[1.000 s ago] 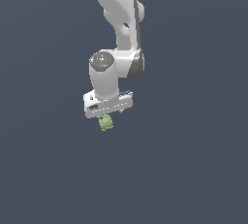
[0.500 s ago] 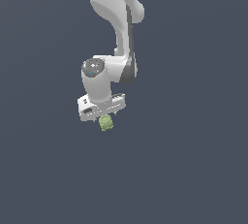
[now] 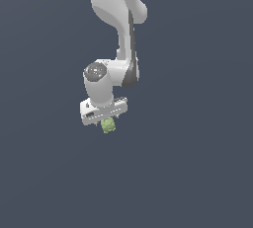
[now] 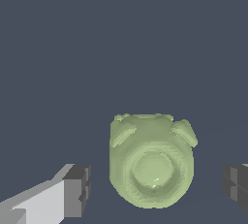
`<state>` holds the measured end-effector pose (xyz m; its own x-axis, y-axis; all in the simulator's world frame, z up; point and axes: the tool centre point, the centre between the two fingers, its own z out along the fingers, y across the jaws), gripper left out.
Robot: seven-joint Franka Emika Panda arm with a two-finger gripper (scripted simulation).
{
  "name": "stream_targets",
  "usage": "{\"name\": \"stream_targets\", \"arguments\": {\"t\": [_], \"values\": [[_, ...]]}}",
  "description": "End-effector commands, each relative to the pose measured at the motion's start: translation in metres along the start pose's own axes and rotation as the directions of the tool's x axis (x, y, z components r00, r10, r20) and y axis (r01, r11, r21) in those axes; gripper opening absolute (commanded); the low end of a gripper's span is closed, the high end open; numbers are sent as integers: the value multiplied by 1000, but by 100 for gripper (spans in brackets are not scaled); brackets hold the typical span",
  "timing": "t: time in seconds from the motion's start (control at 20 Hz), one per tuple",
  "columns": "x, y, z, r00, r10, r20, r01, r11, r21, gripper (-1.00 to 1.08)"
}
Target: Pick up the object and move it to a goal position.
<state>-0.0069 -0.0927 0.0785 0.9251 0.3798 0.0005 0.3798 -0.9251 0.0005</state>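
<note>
In the exterior view the white Panda arm (image 3: pixel 116 29) comes down from 12 o'clock and ends in the gripper (image 3: pixel 105 119), just left of the frame's centre. The olive-green object (image 3: pixel 108 125) shows directly under the gripper's white bar, at its 6 o'clock, touching or nearly touching its underside; the fingers cannot be made out in this view. Everything around is plain dark grey-blue background (image 3: pixel 197 163).

In the wrist view the object (image 4: pixel 151 166) is a lumpy rounded piece with a ring-shaped face and 2 small bumps on its edge. It sits between the 2 dark fingertips (image 4: pixel 77 189), with a clear gap of background on each side. The fingers are spread apart and not touching it. Whether the object rests on a surface cannot be told.
</note>
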Motion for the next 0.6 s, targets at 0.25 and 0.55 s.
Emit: {"name": "stream_targets", "arguments": {"t": [0.25,0.55], "values": [[-1,0,34,1000,-2,1,2,1000,1,100],[0,0,39,1000,-3,1,3,1000,0,-100]]}}
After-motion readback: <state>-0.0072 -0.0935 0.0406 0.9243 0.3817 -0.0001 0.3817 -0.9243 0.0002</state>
